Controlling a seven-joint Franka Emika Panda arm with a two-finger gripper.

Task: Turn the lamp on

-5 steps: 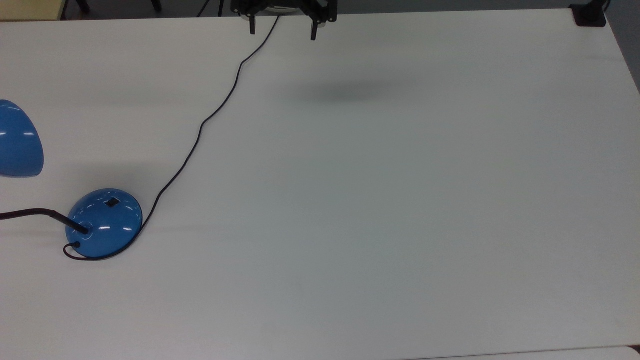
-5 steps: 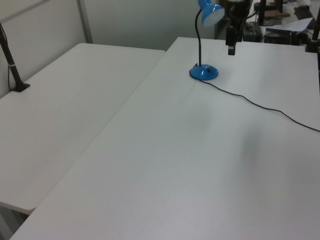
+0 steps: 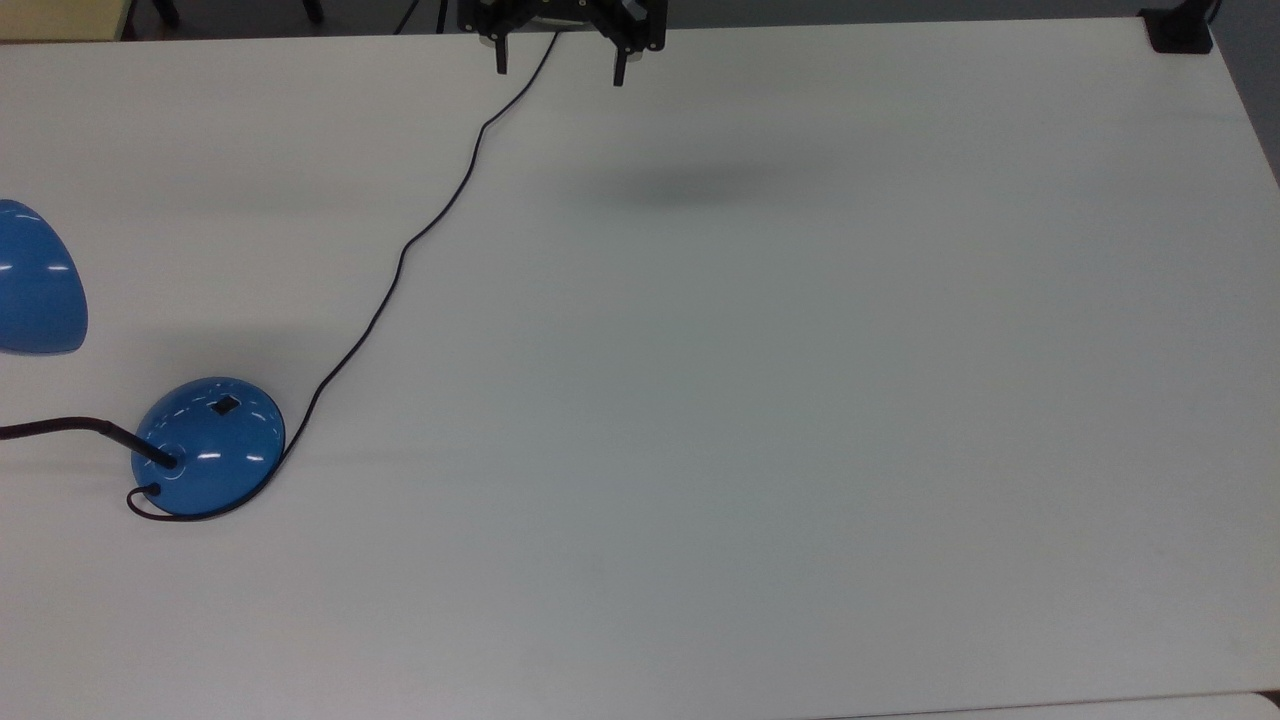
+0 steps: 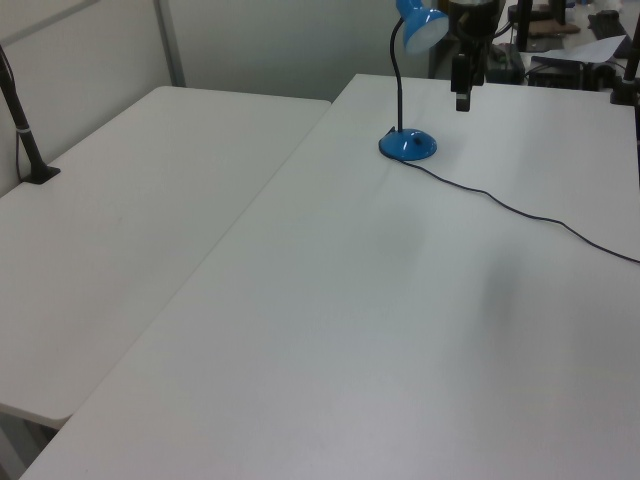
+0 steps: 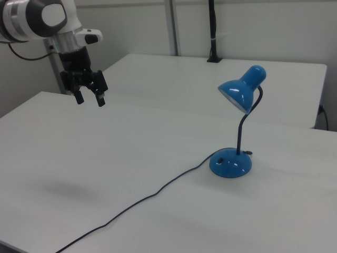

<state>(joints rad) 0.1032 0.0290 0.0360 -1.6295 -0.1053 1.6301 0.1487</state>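
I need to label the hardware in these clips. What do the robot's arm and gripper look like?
The arm has rounded white shells with grey and black joint bands, and a thin black cable trails off beside it. Its gripper is black, with a blocky body and two slim straight fingers.

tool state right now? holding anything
Tool: open, holding nothing, up in the air well away from the lamp.

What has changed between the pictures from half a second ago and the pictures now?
The gripper has shifted slightly toward the top view's left, and its open fingers stand a little closer together. It holds nothing and hangs above the table. The blue desk lamp, its rocker switch and its cord have not moved.
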